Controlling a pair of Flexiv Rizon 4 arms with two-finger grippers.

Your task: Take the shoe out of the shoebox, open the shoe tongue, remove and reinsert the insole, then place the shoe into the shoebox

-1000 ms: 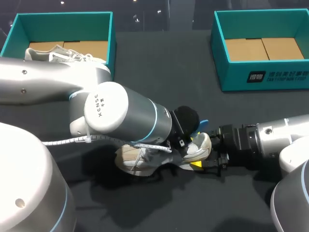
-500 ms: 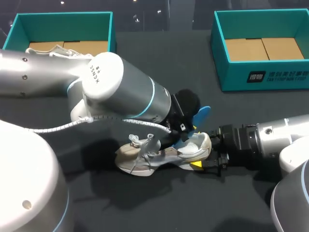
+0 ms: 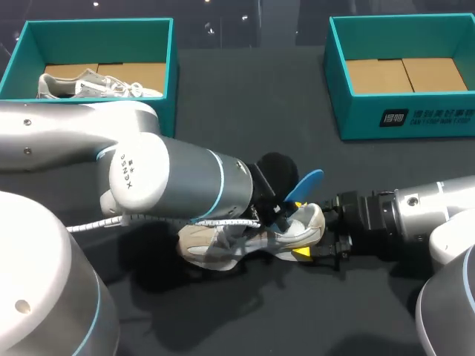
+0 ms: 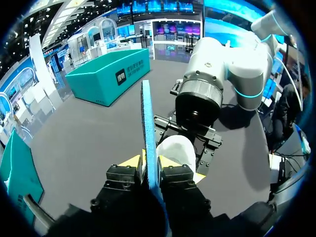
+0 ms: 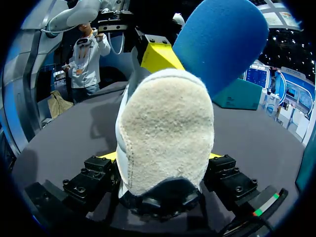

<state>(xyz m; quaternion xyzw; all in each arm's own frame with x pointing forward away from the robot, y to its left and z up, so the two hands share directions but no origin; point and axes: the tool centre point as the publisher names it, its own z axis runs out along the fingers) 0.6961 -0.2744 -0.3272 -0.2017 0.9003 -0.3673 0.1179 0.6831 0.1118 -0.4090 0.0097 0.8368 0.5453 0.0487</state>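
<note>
Since a second earlier, your left arm had swung up and settled low again, and the blue insole (image 3: 306,184) stood further out of the shoe (image 3: 223,243). That shoe lay on the table between the arms. The right gripper (image 5: 160,157) pinched its padded heel from both sides, which the head view and the right wrist view showed. Only the left wrist view showed the left gripper (image 4: 149,162) pressed onto the insole's edge. I judged the insole light and floppy, best held near its heel end. Farther off, the left shoebox (image 3: 172,67) held another shoe (image 3: 89,83); the right shoebox (image 3: 338,89) stood well apart.
</note>
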